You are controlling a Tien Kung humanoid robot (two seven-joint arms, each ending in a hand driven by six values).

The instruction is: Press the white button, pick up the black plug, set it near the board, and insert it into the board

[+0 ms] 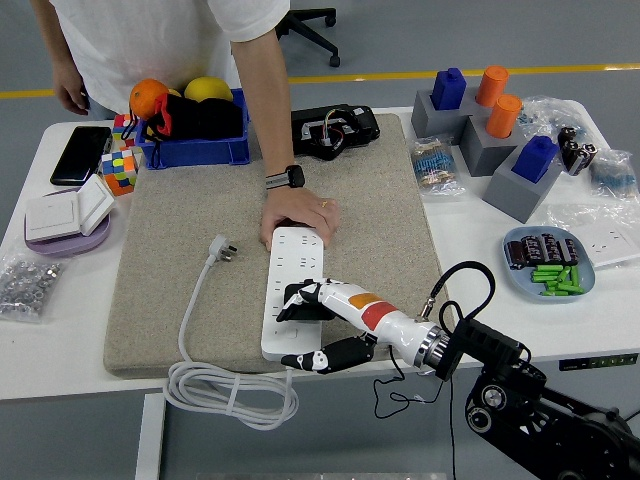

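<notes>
Our right hand (318, 325) lies across the near end of the white board (291, 292). Its fingers (297, 301) curl down onto the black plug (305, 305), which sits on the board's face, while the thumb (322, 358) reaches past the board's near edge. We cannot tell whether the plug is seated. Beyond the fingers, a person's hand (298, 214) presses on the board's far end. Left of the fingers, the white plug (221, 248) lies loose on the mat (380, 210) covering the tabletop (60, 330).
</notes>
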